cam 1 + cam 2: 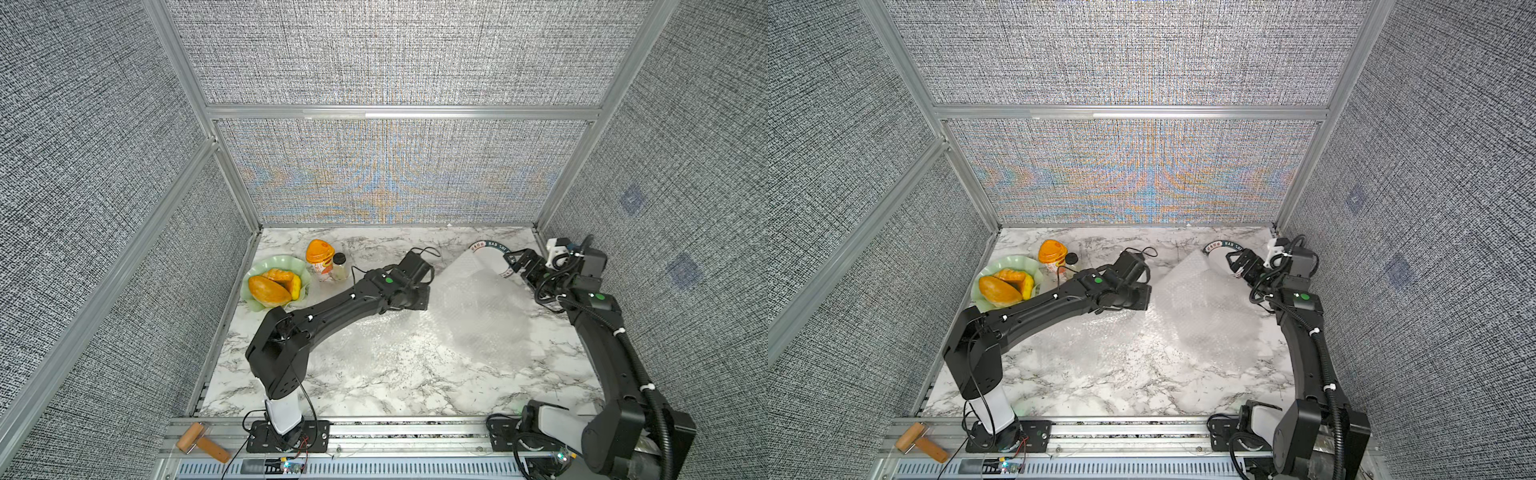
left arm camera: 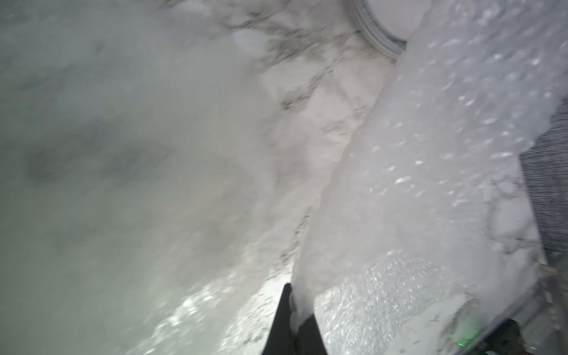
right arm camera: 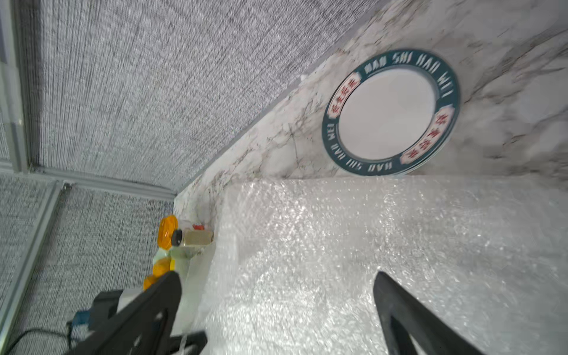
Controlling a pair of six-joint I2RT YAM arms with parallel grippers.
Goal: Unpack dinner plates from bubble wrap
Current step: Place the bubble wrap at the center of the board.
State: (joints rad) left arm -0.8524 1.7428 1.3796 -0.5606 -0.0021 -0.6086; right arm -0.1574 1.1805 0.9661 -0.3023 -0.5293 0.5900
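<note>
A white dinner plate [image 1: 486, 253] [image 1: 1219, 249] [image 3: 390, 113] with a dark green lettered rim band lies flat at the back right of the table. The bubble wrap [image 1: 478, 307] [image 1: 1200, 307] [image 3: 368, 246] is raised like a tent just in front of it, covering its near edge in both top views. My left gripper [image 2: 296, 307] is shut on a fold of that wrap [image 2: 430, 153]; in both top views its jaws are hidden under the wrist. My right gripper [image 1: 513, 266] [image 3: 276, 276] hovers open over the plate's right side and the wrap, holding nothing.
At the back left stand a wavy pale green dish [image 1: 266, 259] of orange food, an orange-lidded cup [image 1: 320, 253] and a small jar [image 1: 339, 266]. More wrap lies flat mid-table [image 1: 374, 332]. A wooden roller [image 1: 199, 442] rests on the front rail. Walls enclose three sides.
</note>
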